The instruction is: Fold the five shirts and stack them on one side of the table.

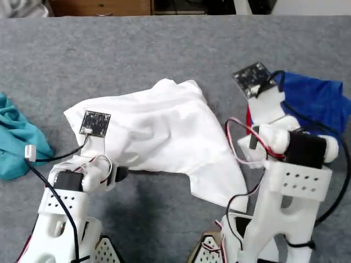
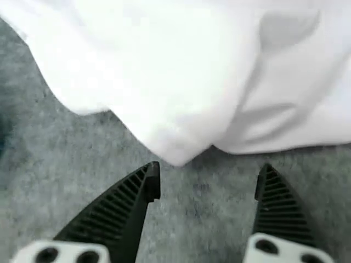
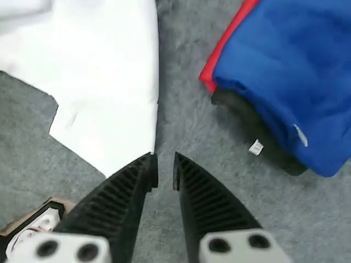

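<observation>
A crumpled white shirt (image 1: 164, 137) lies spread in the middle of the grey table (image 1: 164, 49). My left gripper (image 2: 208, 183) is open just above the table, its fingertips a short way from the white shirt's (image 2: 181, 71) near edge, with nothing between them. My right gripper (image 3: 164, 167) is slightly open and empty over bare table, between the white shirt's (image 3: 104, 71) hem and a folded blue shirt (image 3: 296, 71). The blue shirt (image 1: 315, 101) lies on top of a red one (image 3: 230, 44) at the table's right side.
A teal shirt (image 1: 13, 137) lies bunched at the left edge. A dark layer (image 3: 241, 107) and a small white tag (image 3: 256, 147) show under the blue shirt. Both arm bases stand at the near edge, with wires looping around them. Bare table stretches along the far side.
</observation>
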Controlling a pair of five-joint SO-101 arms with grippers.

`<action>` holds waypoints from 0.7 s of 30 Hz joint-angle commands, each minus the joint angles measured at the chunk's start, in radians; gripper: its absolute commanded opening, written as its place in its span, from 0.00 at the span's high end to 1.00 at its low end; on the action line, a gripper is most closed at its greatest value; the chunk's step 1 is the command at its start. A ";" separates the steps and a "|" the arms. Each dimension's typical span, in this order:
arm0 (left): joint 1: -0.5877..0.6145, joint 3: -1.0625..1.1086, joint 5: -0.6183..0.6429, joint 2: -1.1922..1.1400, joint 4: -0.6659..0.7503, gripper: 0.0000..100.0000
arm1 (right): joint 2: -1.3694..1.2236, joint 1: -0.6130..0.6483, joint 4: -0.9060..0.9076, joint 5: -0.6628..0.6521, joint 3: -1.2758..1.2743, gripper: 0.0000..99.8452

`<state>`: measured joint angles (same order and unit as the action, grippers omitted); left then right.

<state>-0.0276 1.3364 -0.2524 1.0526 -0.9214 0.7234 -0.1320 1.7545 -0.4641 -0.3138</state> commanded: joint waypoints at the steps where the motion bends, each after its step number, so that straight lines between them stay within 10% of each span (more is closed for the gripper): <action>1: 0.051 0.003 0.021 -0.004 0.078 0.73 | 0.044 0.005 -0.043 -0.012 -0.074 0.93; 12: 0.098 -0.304 0.133 -0.608 0.189 0.98 | 0.048 0.045 -0.166 -0.048 -0.309 0.93; 21: 0.350 -1.045 0.127 -0.906 -0.196 0.98 | 0.042 0.091 -0.187 -0.233 -0.463 0.92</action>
<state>0.2348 0.5892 -0.1250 0.1580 -1.0104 0.7557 -0.0890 1.5996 -0.6605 -0.7296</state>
